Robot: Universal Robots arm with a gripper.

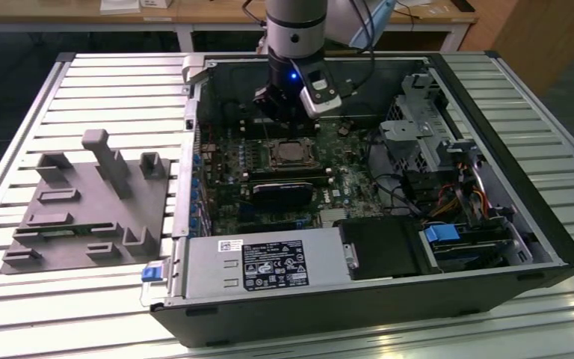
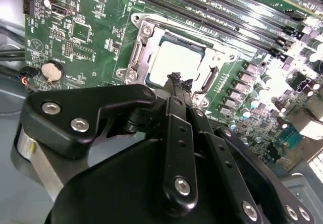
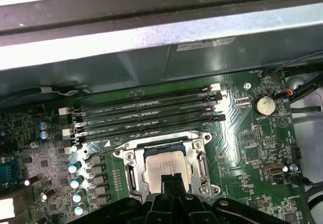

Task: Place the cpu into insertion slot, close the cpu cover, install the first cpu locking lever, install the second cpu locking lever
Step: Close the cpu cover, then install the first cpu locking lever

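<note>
Your gripper (image 2: 177, 78) is closed, its fingertips pressed together with nothing visible between them, and it hangs inside the open case (image 1: 367, 314), low over the board (image 1: 222, 161). Read the exterior view from its left. A grey fixture (image 1: 87, 202) sits on the slatted table (image 1: 98, 97), well apart from the work. Next comes the case wall, then the board, and near its middle the slot (image 1: 289, 153), which shows just below the gripper in that picture. Farther to that view's right stands the drive cage (image 1: 421, 123), clear of the arm.

What matters to you is how the cpu (image 2: 174, 60) lies from the fingertips. It is already seated in the slot, and by both wrist views together the closed tips sit over the middle of its grey face, with a gap below them. They do not touch it. The cover (image 3: 204, 166) looks folded down flat, its silvery frame ringing the chip so that the face shows through the window. Memory slots (image 3: 146, 115) run alongside the slot, on both sides of it. Whether either lever is latched you cannot tell from these views
</note>
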